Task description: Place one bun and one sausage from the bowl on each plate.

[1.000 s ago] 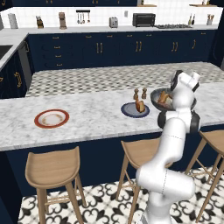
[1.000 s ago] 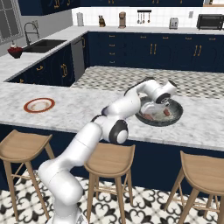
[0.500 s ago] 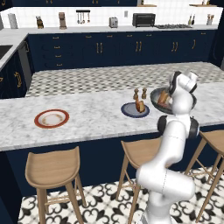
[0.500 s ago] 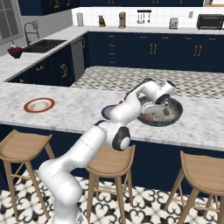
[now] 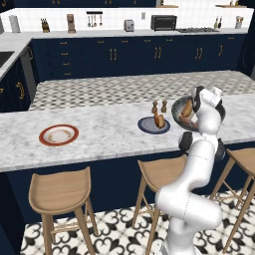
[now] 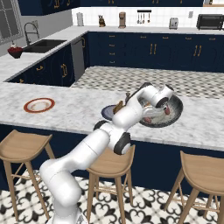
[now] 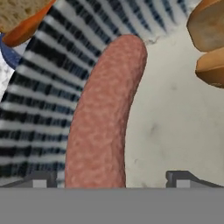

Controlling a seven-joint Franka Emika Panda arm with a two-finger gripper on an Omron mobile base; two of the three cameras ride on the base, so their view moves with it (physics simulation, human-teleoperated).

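Lowered over the last second, the hand has sunk from above the bowl (image 6: 168,114) at the right end of the counter (image 5: 99,134) down among its contents, where the sausage (image 7: 105,118) now lies close under it. Its long axis runs straight away from the gripper (image 7: 111,178), the near end sitting between the spread jaws, closer to one tip than the other. A bun (image 7: 209,41) lies off to one side, and closing here would, I judge, pinch the sausage across its width.
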